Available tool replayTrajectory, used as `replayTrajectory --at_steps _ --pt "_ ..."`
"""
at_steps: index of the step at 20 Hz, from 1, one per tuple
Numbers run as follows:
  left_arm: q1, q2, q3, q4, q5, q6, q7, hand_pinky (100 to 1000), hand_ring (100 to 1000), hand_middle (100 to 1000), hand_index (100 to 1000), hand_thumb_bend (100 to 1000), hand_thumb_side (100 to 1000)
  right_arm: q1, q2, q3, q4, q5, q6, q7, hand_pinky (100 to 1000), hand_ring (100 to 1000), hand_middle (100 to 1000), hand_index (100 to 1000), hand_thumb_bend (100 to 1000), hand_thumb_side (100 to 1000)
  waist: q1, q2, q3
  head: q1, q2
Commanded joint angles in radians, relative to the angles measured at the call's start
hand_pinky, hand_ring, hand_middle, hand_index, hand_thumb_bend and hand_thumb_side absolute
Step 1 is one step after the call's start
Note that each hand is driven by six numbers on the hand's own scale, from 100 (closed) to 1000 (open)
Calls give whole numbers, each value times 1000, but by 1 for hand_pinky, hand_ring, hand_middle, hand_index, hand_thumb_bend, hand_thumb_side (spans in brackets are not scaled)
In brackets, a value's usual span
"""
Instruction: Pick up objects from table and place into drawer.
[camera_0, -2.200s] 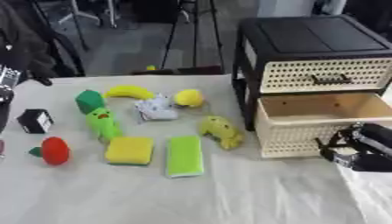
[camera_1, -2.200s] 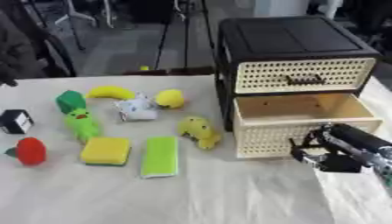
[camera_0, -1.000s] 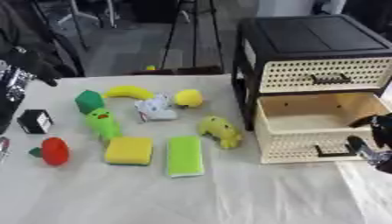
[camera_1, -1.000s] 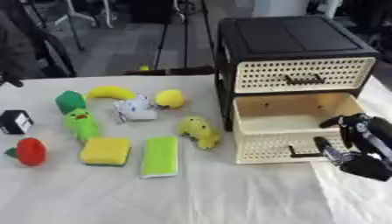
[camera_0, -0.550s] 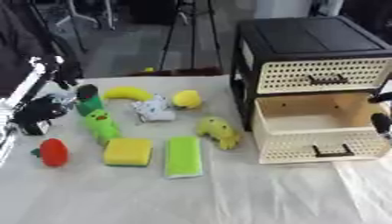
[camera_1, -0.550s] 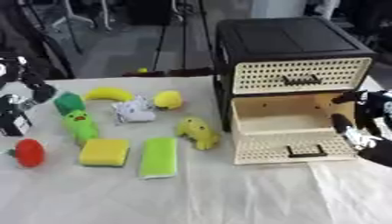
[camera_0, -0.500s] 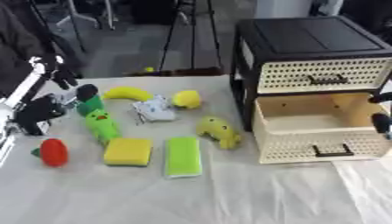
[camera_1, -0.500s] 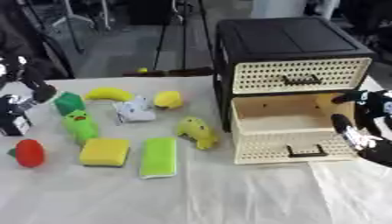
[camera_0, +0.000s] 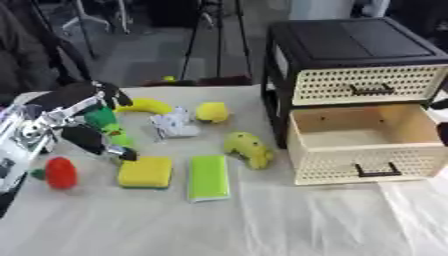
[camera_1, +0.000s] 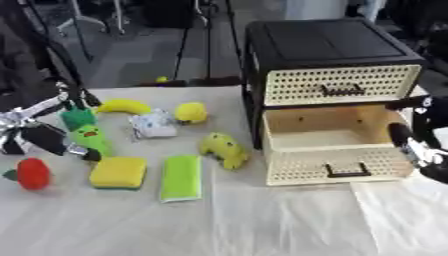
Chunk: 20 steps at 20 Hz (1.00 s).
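Drawer (camera_0: 363, 134) open, empty as far as I see; every toy on the surface (camera_0: 262, 220), nothing placed. Left hand (camera_0: 83, 125) spread open above the green toy (camera_1: 86, 131), not closed. Right hand (camera_1: 420, 145) beside drawer; fingers unclear.

No text, label, brand, number or sign can be read anywhere in either view. Nothing legible is carried by the drawer unit (camera_0: 350, 65), and no marking can be made out on the toys on the table.
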Motion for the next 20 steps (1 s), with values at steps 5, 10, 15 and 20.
replayTrajectory --at_steps 5,10,15,20 --pt "-93 -73 -14 170 -97 -22 -102 678 693 686 797 824 426 -18 -20 -2 -20 -17 -3 18 100 149 258 748 248 691 -3 -14 -7 14 11" --pt "-118 -112 -13 247 -145 -54 -139 683 684 689 795 798 402 -19 -16 -2 -19 -20 -4 26 100 148 258 748 246 693 -6 -14 -15 19 11" --pt "-117 -126 -24 255 -179 -76 -144 684 678 685 790 780 389 -20 -14 -2 -17 -21 -5 29 100 148 258 748 243 692 -6 -13 -17 22 11" --pt "-104 -142 -33 271 -212 -77 -117 679 672 677 788 744 383 -20 -11 0 -16 -19 -5 32 100 148 258 748 242 693 -7 -12 -18 23 9"
